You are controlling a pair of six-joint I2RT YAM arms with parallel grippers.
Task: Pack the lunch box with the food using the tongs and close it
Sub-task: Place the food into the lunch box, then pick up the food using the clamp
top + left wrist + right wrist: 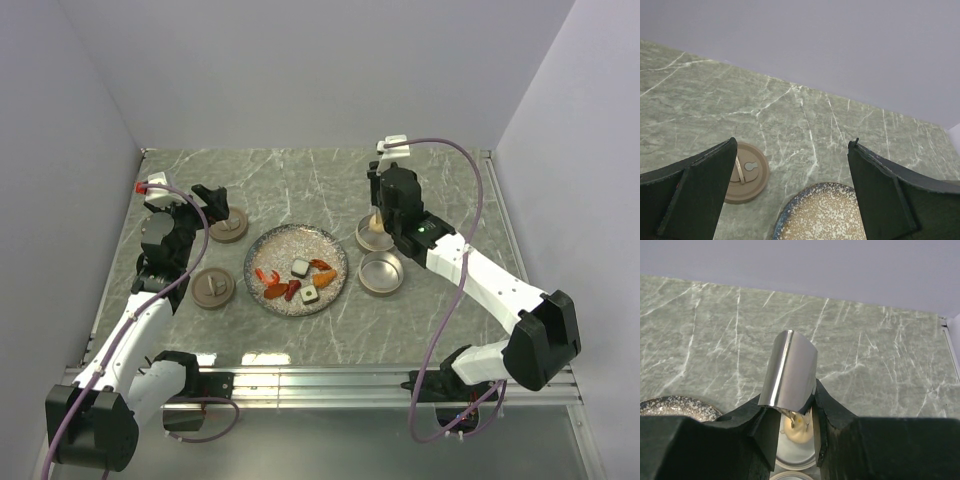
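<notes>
Left of the two round metal tins, a speckled grey plate carried the red, orange and white square food, and two flat brown lids lay on the veined green table. The right gripper was clamped on the shiny curved tongs, whose tips touched a pale ball inside the farther tin. The left gripper stood wide open, holding nothing.

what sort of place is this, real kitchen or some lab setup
Most likely a robot test cell, not a kitchen: plain walls box in a marble-patterned table, and the left arm and right arm are bolted to a metal rail at its near edge.
</notes>
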